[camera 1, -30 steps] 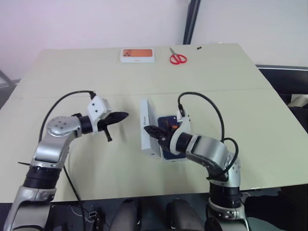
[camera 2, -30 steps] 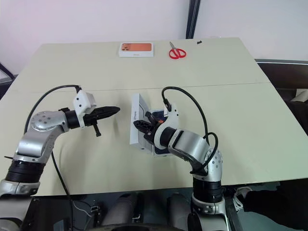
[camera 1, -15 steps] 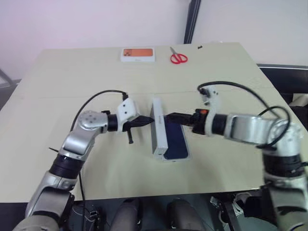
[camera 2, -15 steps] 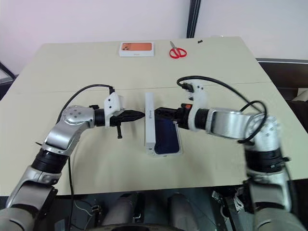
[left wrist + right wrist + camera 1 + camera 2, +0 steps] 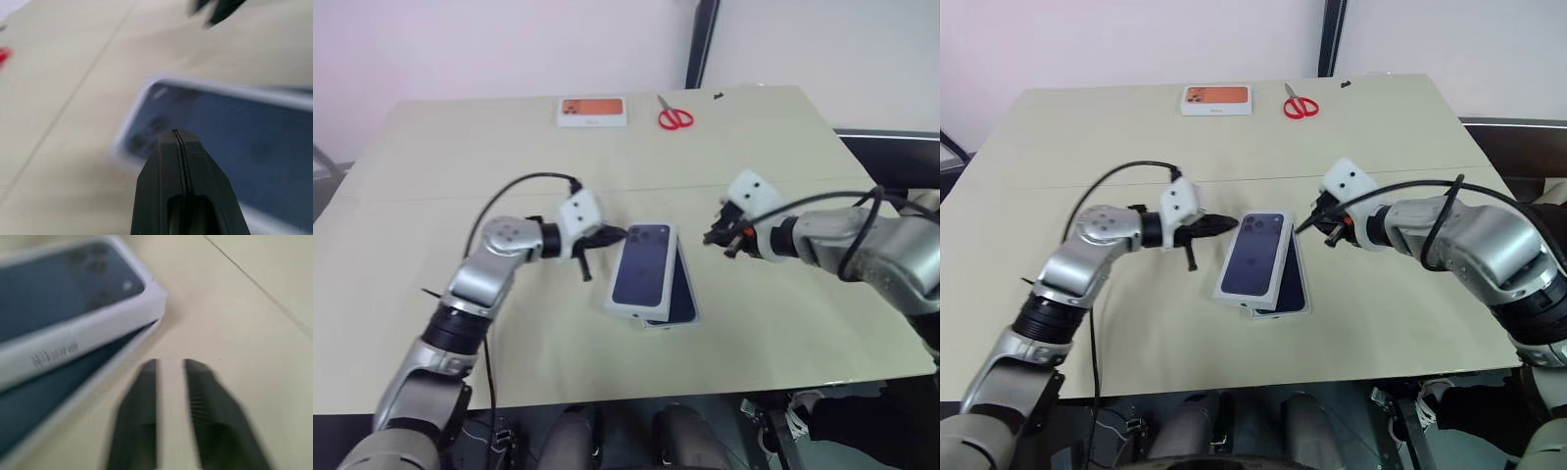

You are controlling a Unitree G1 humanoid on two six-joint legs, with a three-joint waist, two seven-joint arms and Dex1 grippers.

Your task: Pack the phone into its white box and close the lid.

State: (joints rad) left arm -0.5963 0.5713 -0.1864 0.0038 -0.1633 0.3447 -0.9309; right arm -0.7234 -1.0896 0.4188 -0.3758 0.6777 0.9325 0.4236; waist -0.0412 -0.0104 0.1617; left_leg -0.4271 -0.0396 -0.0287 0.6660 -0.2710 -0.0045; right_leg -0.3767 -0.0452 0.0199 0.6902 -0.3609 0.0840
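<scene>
The lid [image 5: 642, 267], printed face up, lies askew over the white box [image 5: 682, 299] at the table's [image 5: 460, 157] centre, the dark phone [image 5: 681, 290] showing along the uncovered right side. The left gripper [image 5: 619, 234], fingers pressed shut, points at the lid's 10 o'clock corner, just beside it. The right gripper [image 5: 710, 238] sits off the lid's 2 o'clock corner, clear of it; a narrow gap shows between its fingers [image 5: 139, 396], holding nothing. Far at 12 o'clock lie red scissors [image 5: 674, 117] and an orange-pictured box [image 5: 593, 112].
</scene>
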